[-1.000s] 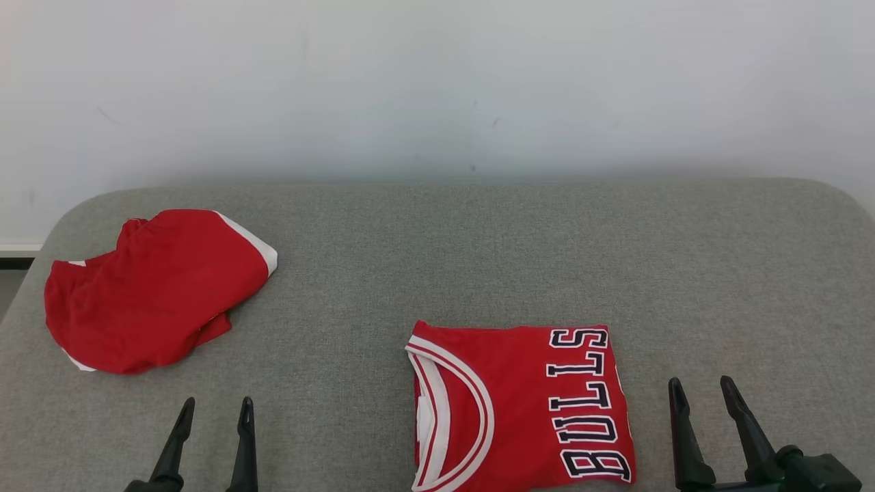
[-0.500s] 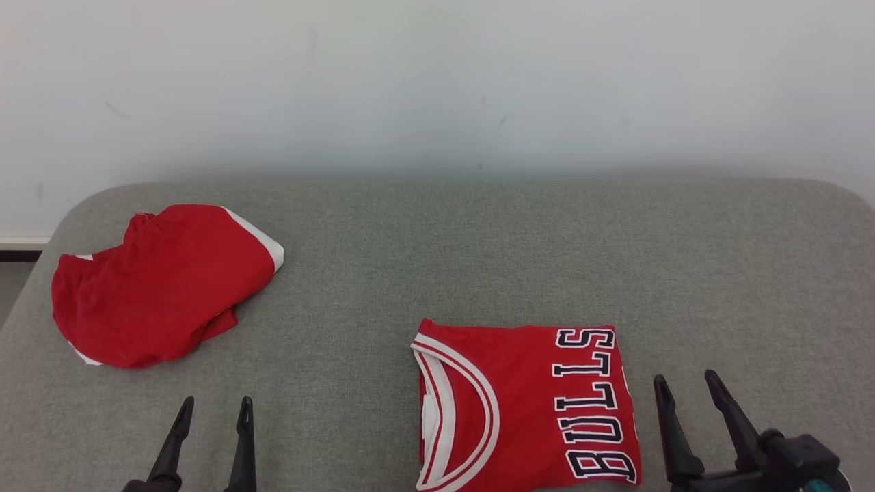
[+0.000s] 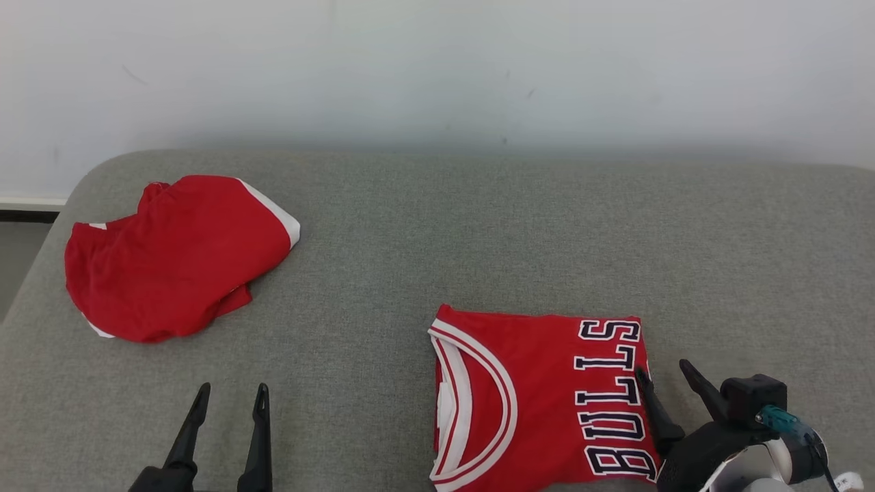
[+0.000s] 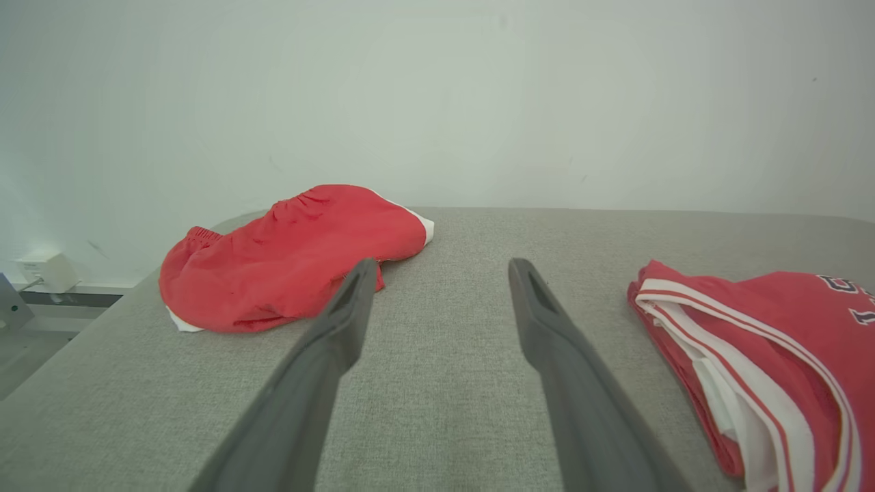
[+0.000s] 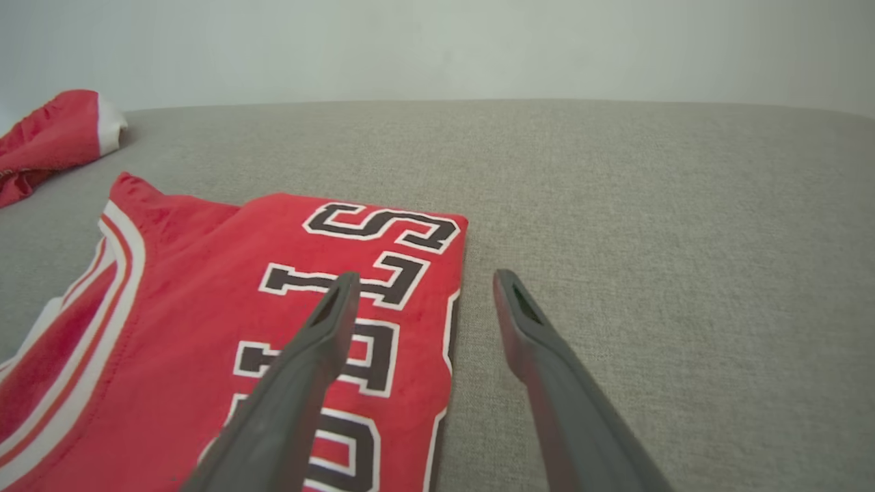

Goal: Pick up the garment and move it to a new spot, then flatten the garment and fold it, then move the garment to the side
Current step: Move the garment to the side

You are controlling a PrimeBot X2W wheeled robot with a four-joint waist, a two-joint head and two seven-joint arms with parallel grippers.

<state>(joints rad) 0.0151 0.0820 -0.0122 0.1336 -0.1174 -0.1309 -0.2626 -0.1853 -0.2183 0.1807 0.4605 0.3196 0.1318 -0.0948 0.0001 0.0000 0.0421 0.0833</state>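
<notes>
Red jersey lies folded near right on grey cushion; right gripper, spread and empty, hovers over its right edge; seemingly only moving it aside remains.

A plain off-white wall runs behind, evenly lit, with a few faint scuffs. Before it stands a wide worktop covered in grey woven fabric, its far corners rounded. At the far left a white skirting board lines the wall's foot above a grey floor; a small white box sits low on the wall there
</notes>
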